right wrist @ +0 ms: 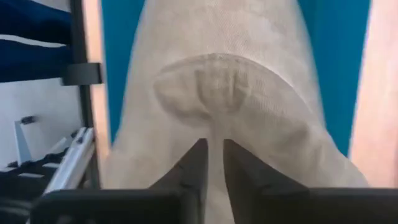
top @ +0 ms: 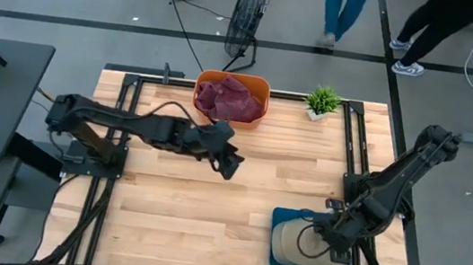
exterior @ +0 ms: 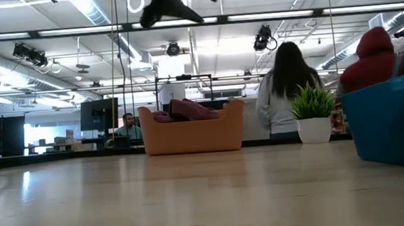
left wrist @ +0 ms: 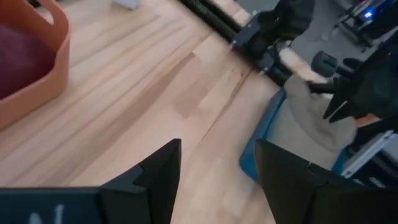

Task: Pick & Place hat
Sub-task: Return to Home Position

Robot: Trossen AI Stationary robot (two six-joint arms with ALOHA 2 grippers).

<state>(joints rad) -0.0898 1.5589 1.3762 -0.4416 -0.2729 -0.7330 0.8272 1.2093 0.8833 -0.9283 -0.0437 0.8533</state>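
You have the wooden table framed in black rails, and on it the two bins are the biggest things. The orange bin sits at the middle of the far edge with dark red cloth heaped inside. The blue bin sits near the front edge on the right arm's side. The tan cap lies inside that blue bin, filling most of its floor. Your right gripper is down over the cap. In its wrist view the right gripper has its fingers drawn in to a narrow slit at the crown, and a crease of cap cloth runs into that slit. Your left gripper hangs above the middle of the table, just in front of the orange bin and well apart from the blue one. Its wrist view shows the left gripper about half open with nothing between the fingers and bare wood below. A small potted plant stands just beside the orange bin, at the far edge. A pale mark on the left gripper's housing is cut off at the frame edge, so you cannot read it.
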